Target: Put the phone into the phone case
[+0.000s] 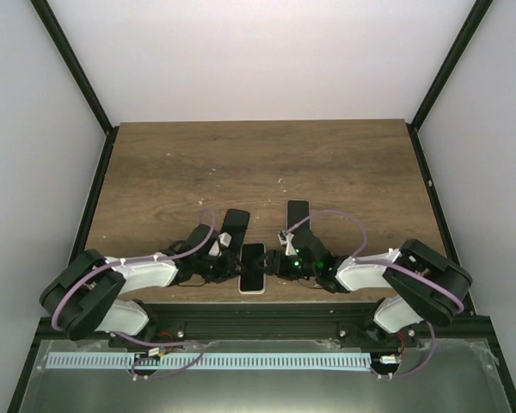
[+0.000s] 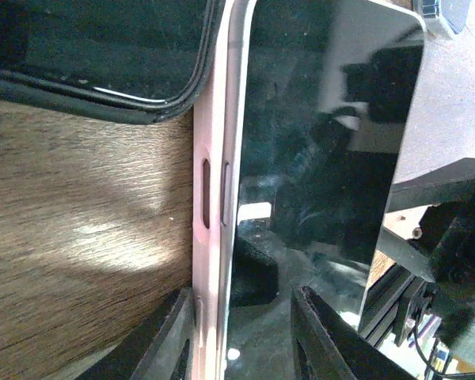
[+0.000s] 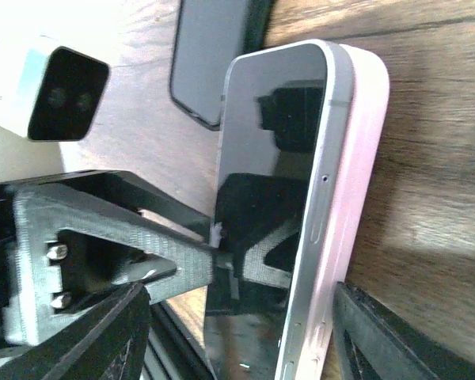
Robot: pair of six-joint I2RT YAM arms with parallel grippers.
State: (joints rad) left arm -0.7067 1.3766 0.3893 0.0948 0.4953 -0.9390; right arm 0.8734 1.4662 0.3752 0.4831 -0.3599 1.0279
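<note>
The phone (image 1: 252, 268) lies screen up in the pale pink case (image 2: 208, 237) near the table's front edge, between both grippers. Its silver frame (image 3: 321, 214) shows above the case wall (image 3: 356, 198). My left gripper (image 1: 230, 268) is open at the phone's left side. In the left wrist view (image 2: 239, 294), one finger rests beside the case and the other is over the black screen (image 2: 317, 142). My right gripper (image 1: 275, 262) is open. In the right wrist view (image 3: 239, 291), its fingers stand wide on either side of the phone. A left finger tip (image 3: 182, 265) touches the screen's edge.
Two dark phone-like slabs lie flat behind the grippers, one at the left (image 1: 234, 225) and one at the right (image 1: 297, 213). The left one shows in the left wrist view (image 2: 95, 47), just beyond the case's corner. The table's metal front rail (image 1: 258, 310) runs right in front of the phone.
</note>
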